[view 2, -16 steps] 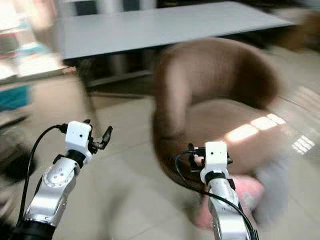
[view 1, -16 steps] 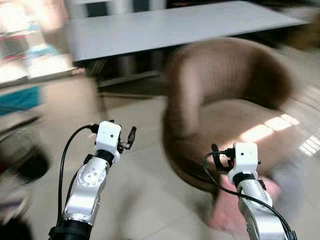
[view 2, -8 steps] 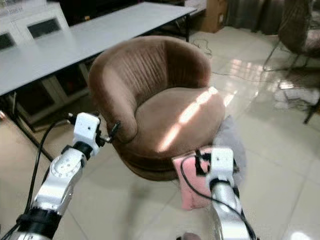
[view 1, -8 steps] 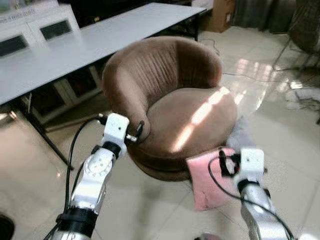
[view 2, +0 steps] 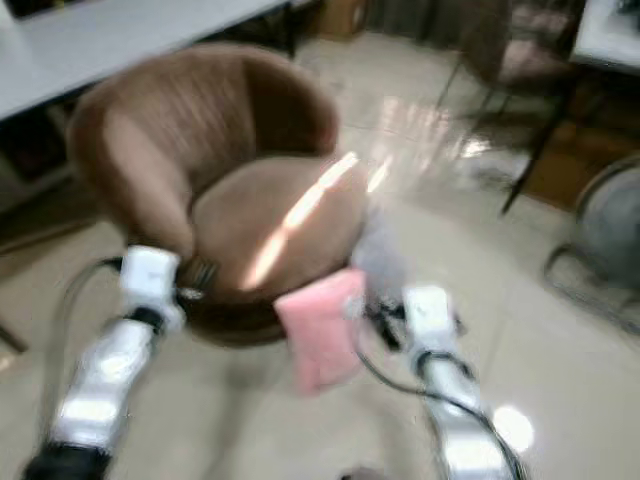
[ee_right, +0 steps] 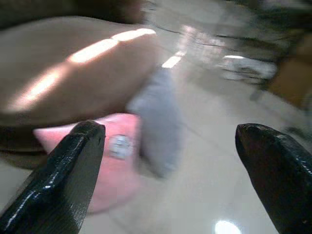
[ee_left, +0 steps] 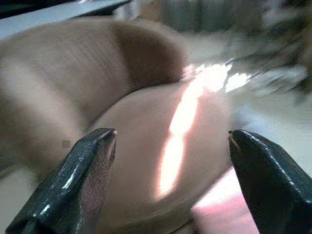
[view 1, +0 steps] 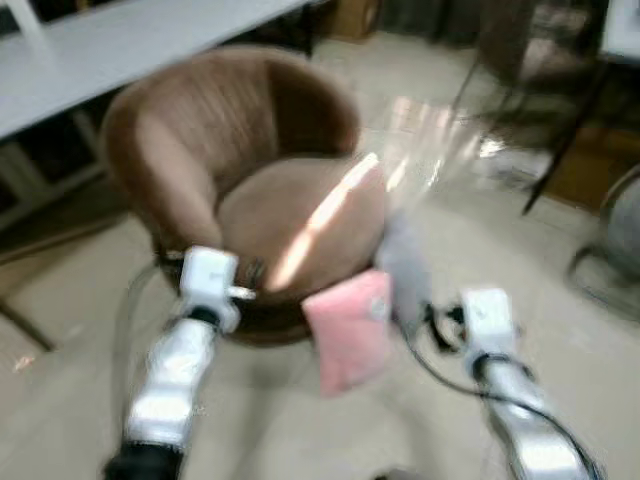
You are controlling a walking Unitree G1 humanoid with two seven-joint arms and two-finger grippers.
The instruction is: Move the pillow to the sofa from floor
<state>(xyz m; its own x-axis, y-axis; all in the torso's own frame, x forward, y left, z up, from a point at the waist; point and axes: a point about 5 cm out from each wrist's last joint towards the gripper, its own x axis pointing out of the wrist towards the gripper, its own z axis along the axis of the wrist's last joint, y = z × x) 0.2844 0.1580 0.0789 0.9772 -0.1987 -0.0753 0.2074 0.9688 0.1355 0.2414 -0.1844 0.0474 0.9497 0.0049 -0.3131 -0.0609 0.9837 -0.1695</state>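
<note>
Here, the pink pillow [view 1: 347, 330] leans against the brown sofa [view 1: 250, 180].

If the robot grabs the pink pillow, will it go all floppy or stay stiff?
Probably floppy: the pink pillow looks soft and puffy, leaning against the brown sofa. It likely weighs little for its size and squashes between the fingers. It shouldn't roll, though it may sag from one corner.

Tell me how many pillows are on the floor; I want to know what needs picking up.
2. A pink pillow leans against the front of the brown sofa, and a grey pillow stands beside it, toward the robot's right. The frames are blurred, so others may be hidden.
</note>
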